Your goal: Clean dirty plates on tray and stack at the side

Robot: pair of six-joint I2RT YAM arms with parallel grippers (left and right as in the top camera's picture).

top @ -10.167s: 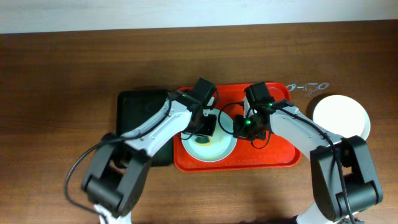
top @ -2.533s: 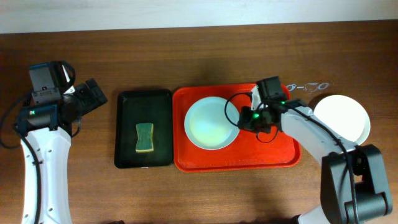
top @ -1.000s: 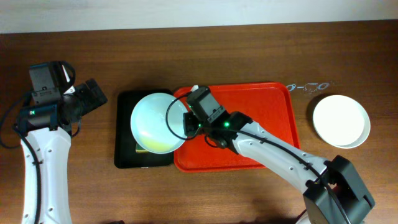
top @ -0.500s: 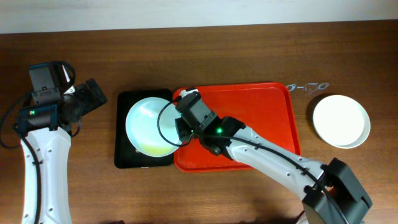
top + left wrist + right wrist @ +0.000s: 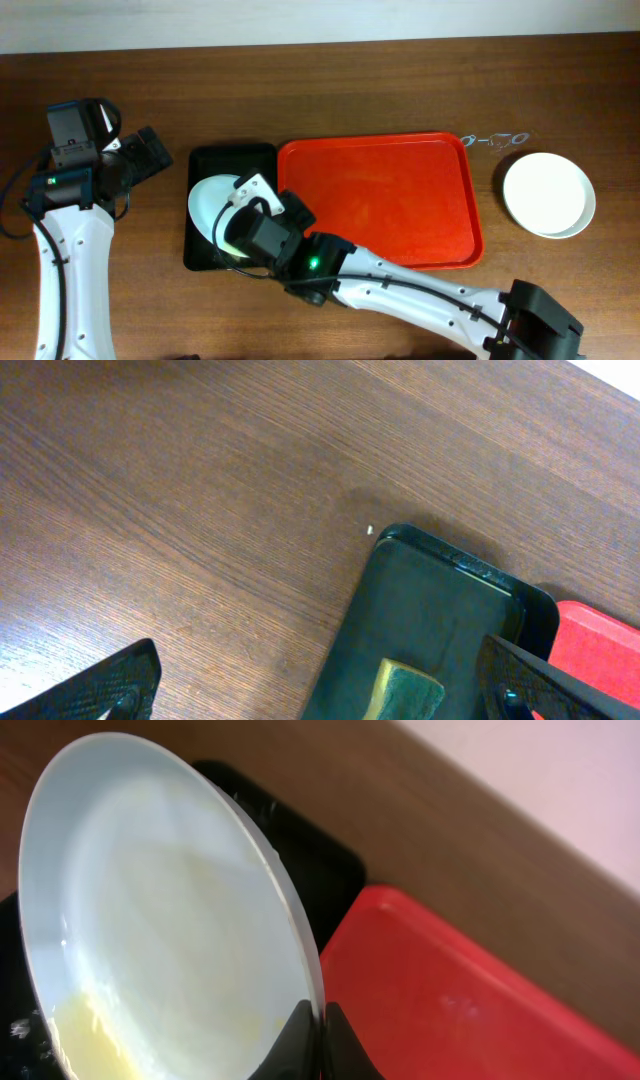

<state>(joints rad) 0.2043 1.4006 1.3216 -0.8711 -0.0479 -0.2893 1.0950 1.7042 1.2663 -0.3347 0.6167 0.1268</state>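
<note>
**Thin glossy rim, pinched at one edge**

Overhead: my right gripper (image 5: 240, 222) reaches across to the black tray (image 5: 205, 160) and holds the dirty plate (image 5: 208, 200) tilted above it. The red tray (image 5: 380, 200) lies bare beside it, and the stacked plates (image 5: 548, 193) sit well apart at the far right. My left gripper (image 5: 148, 155) hangs off to the left, away from everything.

Left wrist: my left jaws stand wide apart with nothing between them. Below them are the black tray's corner and the sponge (image 5: 408, 690).

Right wrist: my right jaws are clenched on the plate's rim (image 5: 300, 970) at its lower edge. A yellow smear (image 5: 85, 1020) shows low on the face. I judge the plate stiff, light, breakable and slick. An edge pinch lets it swing, so a grip deeper over the rim would be steadier.
</note>
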